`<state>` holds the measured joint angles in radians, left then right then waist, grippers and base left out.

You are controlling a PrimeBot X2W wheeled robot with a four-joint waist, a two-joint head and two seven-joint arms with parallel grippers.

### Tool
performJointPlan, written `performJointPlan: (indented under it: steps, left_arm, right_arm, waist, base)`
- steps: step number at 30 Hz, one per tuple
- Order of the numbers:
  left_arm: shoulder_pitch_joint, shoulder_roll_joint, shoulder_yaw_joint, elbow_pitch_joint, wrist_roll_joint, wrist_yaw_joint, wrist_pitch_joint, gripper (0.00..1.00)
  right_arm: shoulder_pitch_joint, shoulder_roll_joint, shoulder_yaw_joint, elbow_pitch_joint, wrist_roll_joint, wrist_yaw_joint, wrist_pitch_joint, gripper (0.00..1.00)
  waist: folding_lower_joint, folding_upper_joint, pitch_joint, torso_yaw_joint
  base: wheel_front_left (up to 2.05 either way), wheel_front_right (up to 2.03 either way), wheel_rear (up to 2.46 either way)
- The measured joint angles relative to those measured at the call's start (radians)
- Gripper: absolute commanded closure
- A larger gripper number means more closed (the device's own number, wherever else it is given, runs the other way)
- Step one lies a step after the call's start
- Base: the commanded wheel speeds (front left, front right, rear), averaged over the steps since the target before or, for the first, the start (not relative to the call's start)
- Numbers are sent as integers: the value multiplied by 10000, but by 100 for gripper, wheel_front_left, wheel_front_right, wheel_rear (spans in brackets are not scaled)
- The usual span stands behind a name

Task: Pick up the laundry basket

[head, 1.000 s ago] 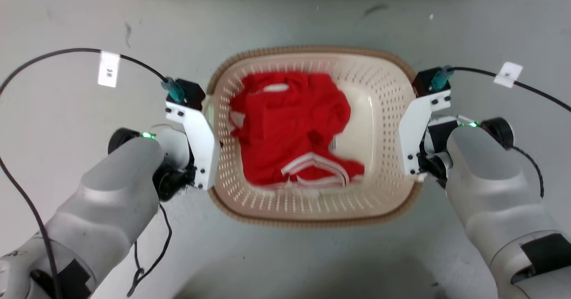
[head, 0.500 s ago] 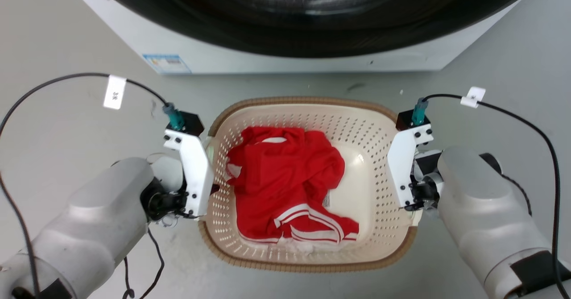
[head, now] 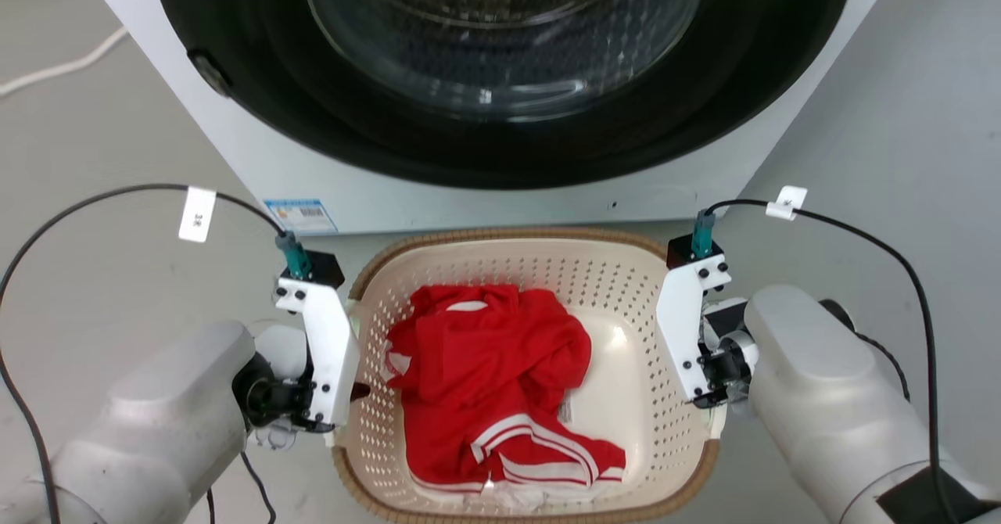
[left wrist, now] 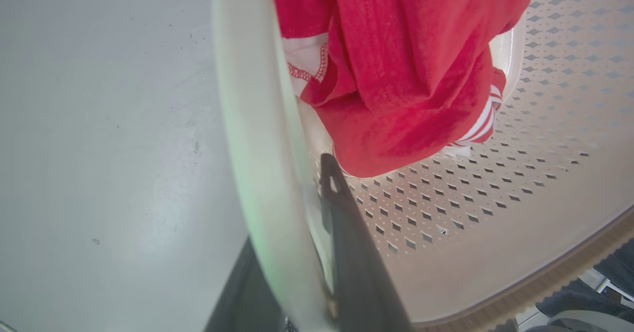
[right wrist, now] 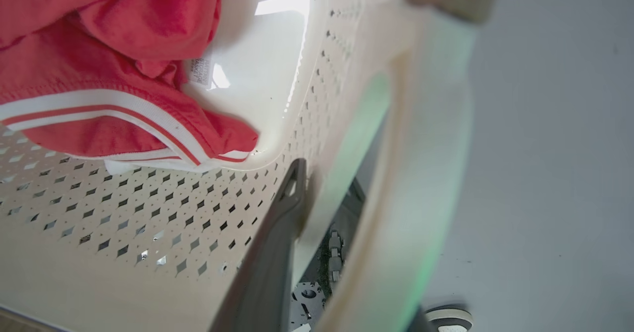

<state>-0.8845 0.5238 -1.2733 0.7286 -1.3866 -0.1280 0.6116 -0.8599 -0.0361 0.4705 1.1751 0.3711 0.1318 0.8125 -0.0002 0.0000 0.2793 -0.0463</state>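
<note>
The cream laundry basket [head: 508, 234], with perforated walls and a brown woven-look rim, hangs between my two arms, right in front of me. A red garment with white stripes [head: 493, 383] lies inside it. My left gripper [head: 348, 393] is shut on the basket's left side handle. In the left wrist view one dark finger [left wrist: 346, 233] lies against the inner wall, with the white handle [left wrist: 257, 138] pinched between the fingers. My right gripper [head: 708, 399] is shut on the right handle [right wrist: 421, 173], its inner finger [right wrist: 277, 243] inside the wall. The basket looks clear of the grey floor.
A white front-loading washing machine [head: 500, 199] with a round dark door [head: 500, 31] stands just beyond the basket's far rim. Grey floor [head: 117, 117] spreads to both sides. A white cable [head: 62, 62] lies on the floor at the far left.
The whole picture has shifted: the camera has tilted up and the washing machine has come largely into view. Both grippers keep the same hold on the basket, which sits closer to me in the picture.
</note>
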Motion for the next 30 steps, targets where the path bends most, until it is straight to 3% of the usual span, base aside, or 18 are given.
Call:
performJointPlan:
  steps: [14, 30]
  left_arm:
    - [1186, -290, -21, 577, -652, -10, 842, 100]
    - [1381, -405, -23, 771, -704, -10, 1055, 100]
  right_arm:
    - [886, -21, 750, -174, 917, -6, 844, 100]
    - [1073, -15, 997, -54, 1210, -8, 855, 100]
  waist:
    - [-1, 0, -1725, -82]
    - [0, 0, -2036, -173]
  base:
    - [0, 0, 0]
    - [0, 0, 0]
